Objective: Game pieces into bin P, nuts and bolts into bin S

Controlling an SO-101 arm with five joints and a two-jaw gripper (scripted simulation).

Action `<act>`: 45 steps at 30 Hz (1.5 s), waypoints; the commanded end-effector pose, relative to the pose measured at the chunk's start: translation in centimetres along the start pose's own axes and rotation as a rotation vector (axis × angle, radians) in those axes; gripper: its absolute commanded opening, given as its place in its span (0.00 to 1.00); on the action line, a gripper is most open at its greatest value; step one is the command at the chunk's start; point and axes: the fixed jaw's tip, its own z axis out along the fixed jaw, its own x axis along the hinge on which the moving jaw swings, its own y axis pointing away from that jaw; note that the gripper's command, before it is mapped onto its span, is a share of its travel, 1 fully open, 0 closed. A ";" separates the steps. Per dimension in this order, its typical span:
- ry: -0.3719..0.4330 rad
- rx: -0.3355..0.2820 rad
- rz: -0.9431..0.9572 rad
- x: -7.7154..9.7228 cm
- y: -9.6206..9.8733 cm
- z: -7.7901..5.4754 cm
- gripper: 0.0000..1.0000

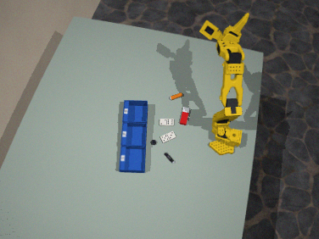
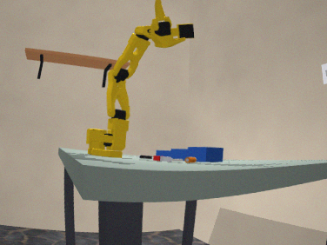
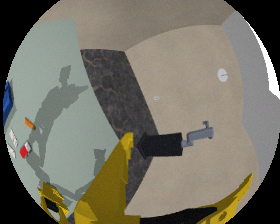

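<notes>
My gripper (image 1: 226, 25) is raised high above the table, far from all the objects, open and empty; it also shows in the exterior view (image 2: 167, 19). A blue bin row (image 1: 133, 136) with three compartments lies on the table. Two white dominoes (image 1: 166, 121) (image 1: 168, 136) lie to its right. A small black nut (image 1: 153, 142) lies next to the bin. A black bolt (image 1: 169, 157) lies nearer the front. A red and white piece (image 1: 184, 116) and an orange cylinder (image 1: 176, 96) lie nearer my base (image 1: 225, 141). The bin labels are too small to read.
The table's right edge runs close behind my base. In the wrist view I see the table's far part, the stone floor and a wall with a hook (image 3: 200, 132).
</notes>
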 end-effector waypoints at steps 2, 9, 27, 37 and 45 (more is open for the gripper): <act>-0.043 -0.013 -0.050 -0.9 0.6 -0.8 1.00; -0.063 -0.059 -0.095 -1.5 1.8 -0.7 1.00; -0.075 -0.216 -0.195 -1.9 5.5 0.5 1.00; -0.116 -0.273 -0.273 -2.6 7.4 0.2 1.00; -0.103 -0.349 -0.306 -2.3 9.1 0.6 1.00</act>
